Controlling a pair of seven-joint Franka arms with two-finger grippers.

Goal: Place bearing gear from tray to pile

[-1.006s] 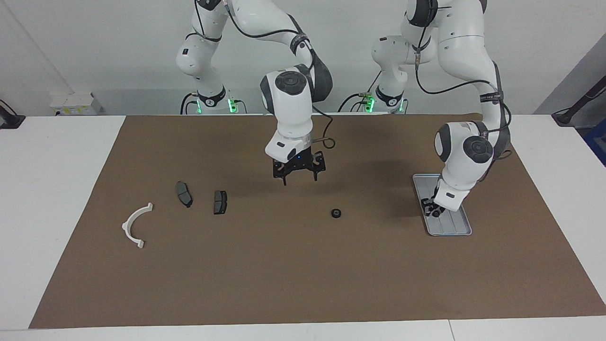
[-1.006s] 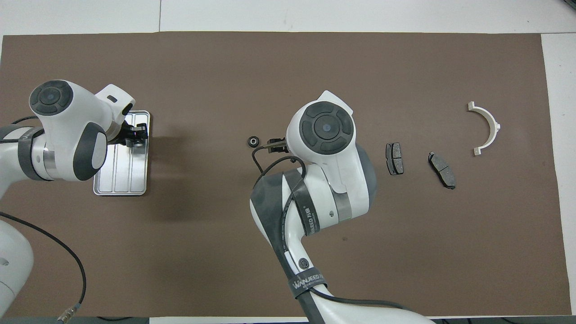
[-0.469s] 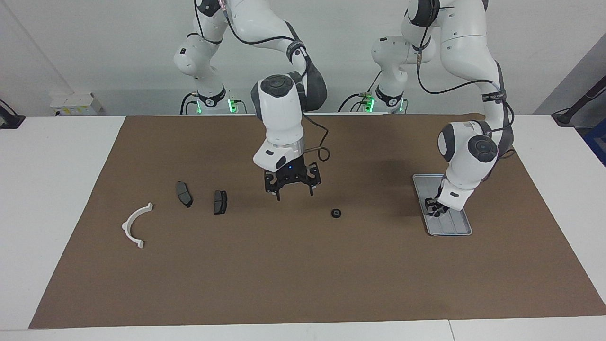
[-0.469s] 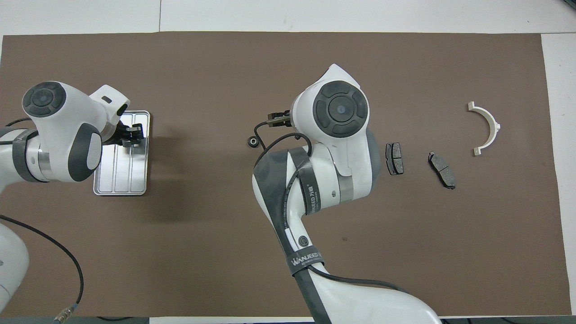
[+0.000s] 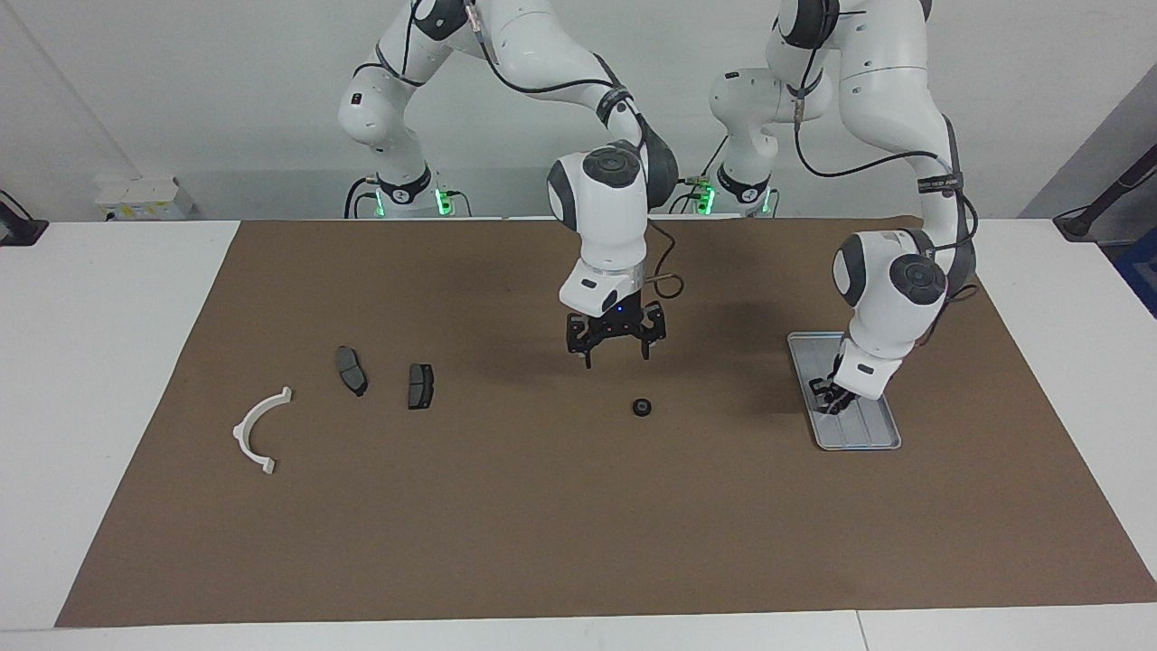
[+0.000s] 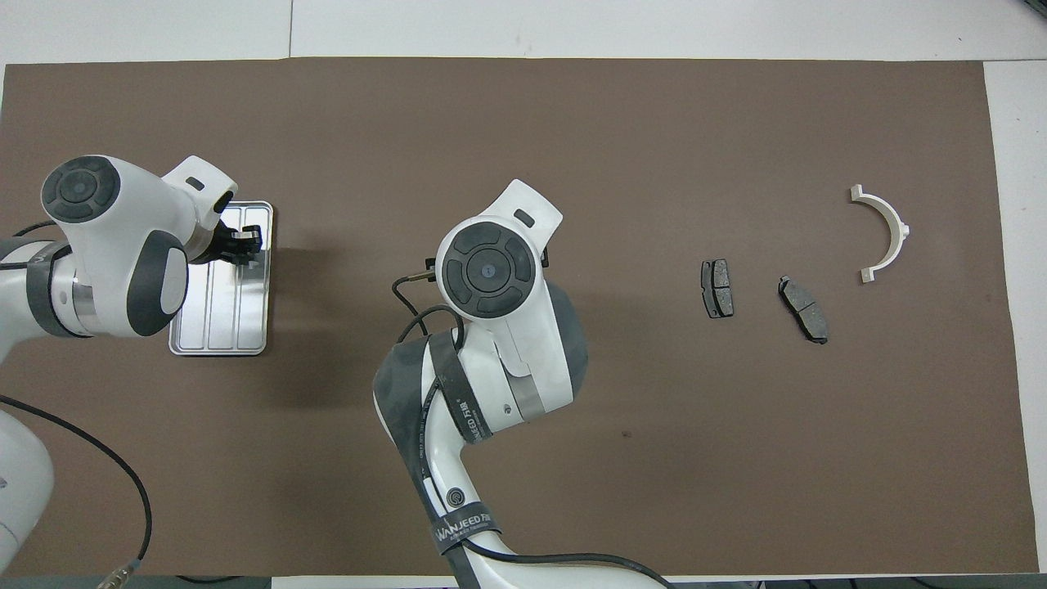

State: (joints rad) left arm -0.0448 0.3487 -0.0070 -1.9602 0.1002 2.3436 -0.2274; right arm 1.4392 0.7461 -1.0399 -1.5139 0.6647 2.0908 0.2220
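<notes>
1. The left gripper point(image 5: 829, 398) was found low in the tray point(image 5: 870, 436); the state of its jaws could not be told.
2. The right gripper point(image 5: 616, 355) was held above the worktop, jaws wide and empty.
3. A bearing gear point(image 5: 642, 407) was seen between the tray and the pile point(image 5: 420, 386).

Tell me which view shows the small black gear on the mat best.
The facing view: the gear lies in plain sight on the brown mat, between the tray and the brake pads. In the overhead view the right arm covers it completely.
</notes>
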